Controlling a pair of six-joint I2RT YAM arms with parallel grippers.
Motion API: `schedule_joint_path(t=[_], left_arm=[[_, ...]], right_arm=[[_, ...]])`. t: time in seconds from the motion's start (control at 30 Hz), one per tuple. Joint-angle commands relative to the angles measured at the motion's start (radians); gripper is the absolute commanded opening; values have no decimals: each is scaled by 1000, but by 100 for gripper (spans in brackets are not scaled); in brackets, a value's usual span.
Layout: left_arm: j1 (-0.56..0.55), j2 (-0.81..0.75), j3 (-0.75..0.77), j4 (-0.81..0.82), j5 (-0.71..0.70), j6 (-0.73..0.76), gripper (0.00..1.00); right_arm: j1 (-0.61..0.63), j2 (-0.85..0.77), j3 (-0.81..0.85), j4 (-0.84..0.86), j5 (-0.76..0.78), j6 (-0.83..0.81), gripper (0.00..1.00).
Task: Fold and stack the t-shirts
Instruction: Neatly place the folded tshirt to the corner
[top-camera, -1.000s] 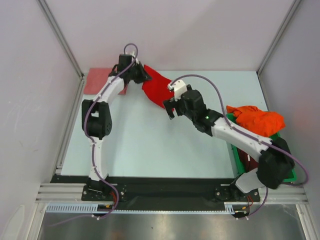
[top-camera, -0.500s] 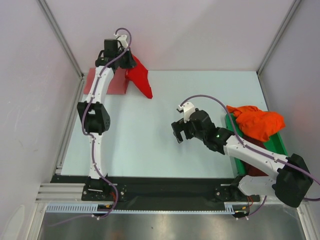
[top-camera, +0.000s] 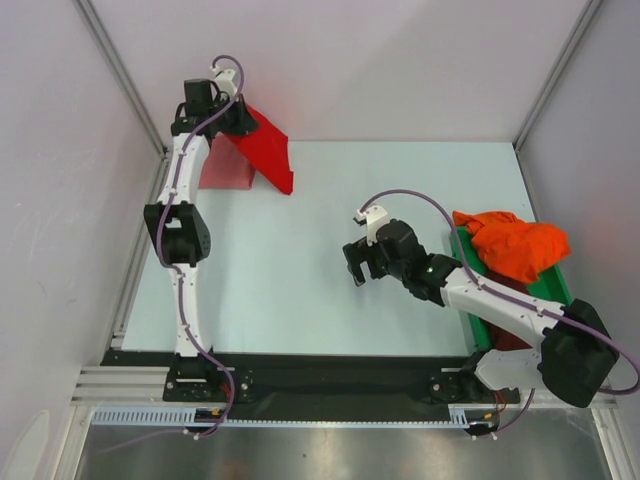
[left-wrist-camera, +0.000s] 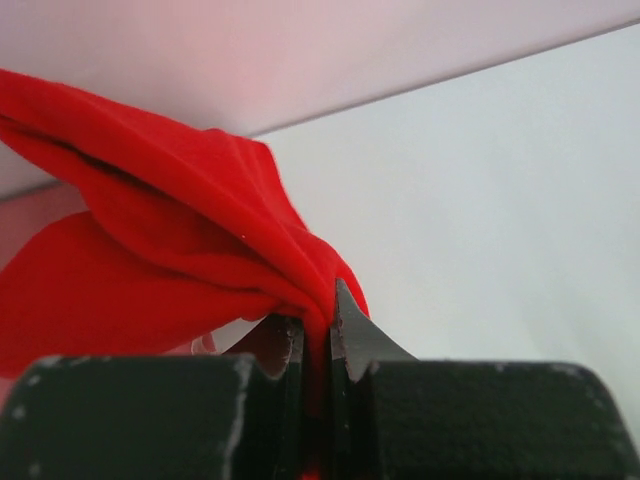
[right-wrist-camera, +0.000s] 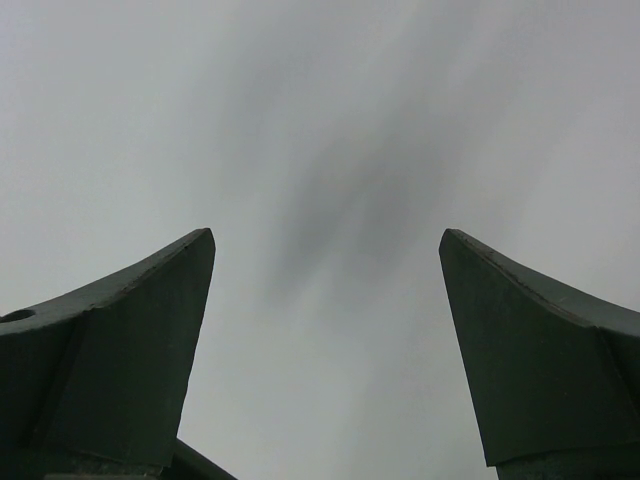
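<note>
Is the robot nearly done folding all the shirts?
Not yet. A pink shirt lies flat at the far left and looks folded. The left gripper is shut on the red shirt, holding it up by the pink one. The right gripper hangs open. An orange shirt sits crumpled in the green bin.

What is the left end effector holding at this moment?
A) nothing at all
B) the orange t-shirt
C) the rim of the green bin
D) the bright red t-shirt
D: in the left wrist view the left end effector is shut on a bunched fold of the bright red t-shirt.
</note>
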Motion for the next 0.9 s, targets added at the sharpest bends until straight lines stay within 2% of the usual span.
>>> schedule_joint_path(t=[0.0,0.1,0.43,0.6,0.87], left_arm=[[-3,-55,48,220,134,-27,0],[48,-50,51,328,218,-110,0],[106,-35,58,334,286,-122,0],[150,2,80,422,355,-217,0],[166,-5,77,423,403,-205,0]], right_arm=[[-2,32,17,25,3,33,100],[-1,32,20,22,2,44,100],[1,57,21,28,11,44,100],[2,80,34,31,2,54,100],[7,104,38,33,9,67,100]])
